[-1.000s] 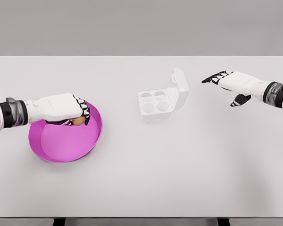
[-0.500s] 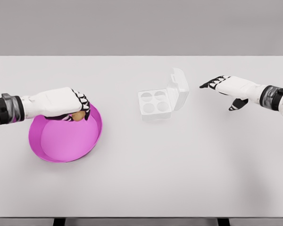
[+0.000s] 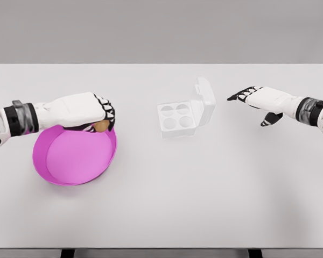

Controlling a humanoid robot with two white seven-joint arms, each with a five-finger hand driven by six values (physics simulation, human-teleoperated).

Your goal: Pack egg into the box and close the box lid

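My left hand [image 3: 99, 119] is curled around a tan egg [image 3: 101, 126], holding it just above the far right rim of the magenta bowl [image 3: 70, 158]. The white egg box [image 3: 178, 117] sits at the table's middle, its four cups bare and its lid [image 3: 204, 100] standing open on the right side. My right hand [image 3: 253, 97] hovers to the right of the box, fingers stretched out flat toward the lid and apart from it, holding nothing.
The white table [image 3: 204, 193] spans the whole view, with its front edge near the bottom and a grey wall behind. The bowl stands at the left, its far edge beneath my left forearm and hand.
My left hand has lifted the egg out of the bowl and carried it up and to the right. The right hand has barely shifted since half a second ago.
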